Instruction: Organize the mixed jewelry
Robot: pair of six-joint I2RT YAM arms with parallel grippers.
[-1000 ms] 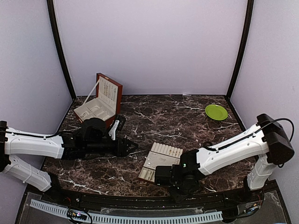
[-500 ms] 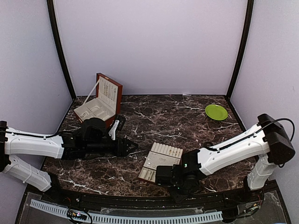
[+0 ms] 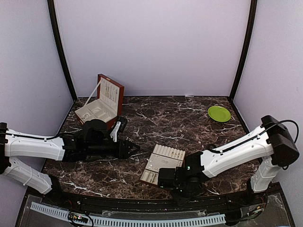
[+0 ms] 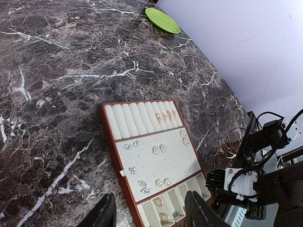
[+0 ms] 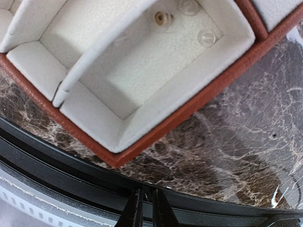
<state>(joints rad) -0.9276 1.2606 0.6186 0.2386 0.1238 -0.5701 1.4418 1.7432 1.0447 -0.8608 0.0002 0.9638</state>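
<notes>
The mixed jewelry sits mostly on the cream tray. Sparkling pairs are pinned across its flat middle panel, a few gold pieces are tucked among the ring rolls at its far end, and rings lie in the small compartments at its near end. Two tiny pale specks lie loose on the dark marble worktop, beyond the tray and toward the green plate. In the right wrist view, a corner compartment of the tray holds a small gold stud with two clear round pieces beside it.

The right fingers hang over the worktop edge just off that red-brown corner. They are drawn together with only a sliver between them and nothing held. The left fingers are about half open and empty, pointing at the tray from its left side and clear of it.

The red-brown wooden box stands open at the far left of the worktop with its lid upright, well apart from the tray.
</notes>
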